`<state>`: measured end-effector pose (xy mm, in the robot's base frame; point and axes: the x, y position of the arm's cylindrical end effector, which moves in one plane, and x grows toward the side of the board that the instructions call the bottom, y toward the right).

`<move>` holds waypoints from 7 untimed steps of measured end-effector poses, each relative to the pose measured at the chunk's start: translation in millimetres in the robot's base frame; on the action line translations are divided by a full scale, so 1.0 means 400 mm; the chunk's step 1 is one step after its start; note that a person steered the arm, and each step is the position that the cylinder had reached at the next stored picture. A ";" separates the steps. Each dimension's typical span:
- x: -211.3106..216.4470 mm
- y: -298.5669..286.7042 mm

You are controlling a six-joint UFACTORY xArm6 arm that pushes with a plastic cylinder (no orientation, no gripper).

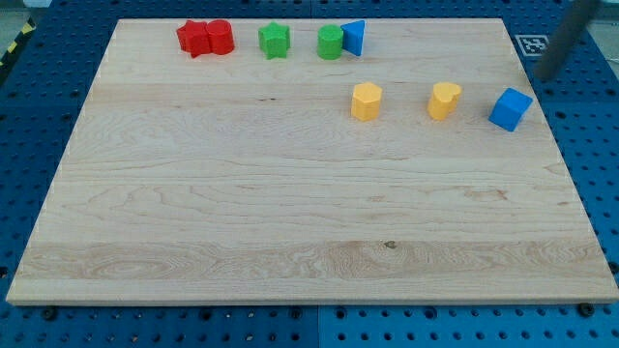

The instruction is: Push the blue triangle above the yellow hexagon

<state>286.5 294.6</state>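
Currently the rod [566, 41] is entering from the view's top right corner, leaning down and leftward as a dark, blurred bar. My tip [540, 75] is sitting off the wooden board [290, 193], over the blue pegboard just past the board's right edge; the blur is making its exact end hard to fix, so that placement is probably close rather than sure. No jaws are showing on this rod, so I cannot tell any open or closed state.

My tip is hanging above and slightly right of the blue cube [510, 108], near it but apart. It is well away from every other block.

The blue triangle [354, 37] is lying near the board's top edge, touching the right side of the green cylinder [331, 43]. The yellow hexagon [367, 101] is sitting below it, a little to the right, clearly apart. A second yellow block [444, 100], perhaps heart-shaped, is standing between the hexagon and the blue cube.

Along the top edge, leftward, a green star [275, 41] is standing alone, and a red star [195, 39] is pressing against a red cylinder [221, 37].
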 end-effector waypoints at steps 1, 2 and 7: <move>-0.179 -0.161; -0.237 -0.248; -0.126 -0.561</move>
<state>236.2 70.1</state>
